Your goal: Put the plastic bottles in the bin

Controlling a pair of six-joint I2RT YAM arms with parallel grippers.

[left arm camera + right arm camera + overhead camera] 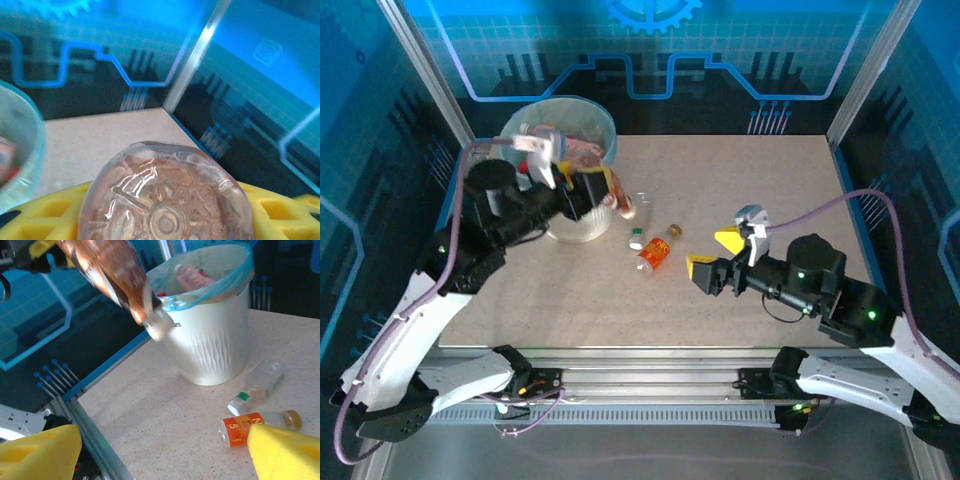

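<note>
Two bottles [650,246] lie loose near the bin [561,172]. Left gripper [603,188] clamps a bottle [120,277], apparently outside the rim; released now, it drops onto the table. Right gripper [710,256] hovers spread, empty.

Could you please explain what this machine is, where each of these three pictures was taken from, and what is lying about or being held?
These are two robot arms bolted at the near edge of a table. The overhead picture looks down from behind them; the other two come from cameras on each wrist.

The left claw, with yellow fingers, is shut on a pinkish bottle with a white cap, beside the bin; its own camera looks at that bottle's base. The bin, a whitish bucket, already holds some bottles.

The right claw is open and holds nothing. Two bottles lie on the table: a clear one with a white cap and an orange-labelled one.
</note>
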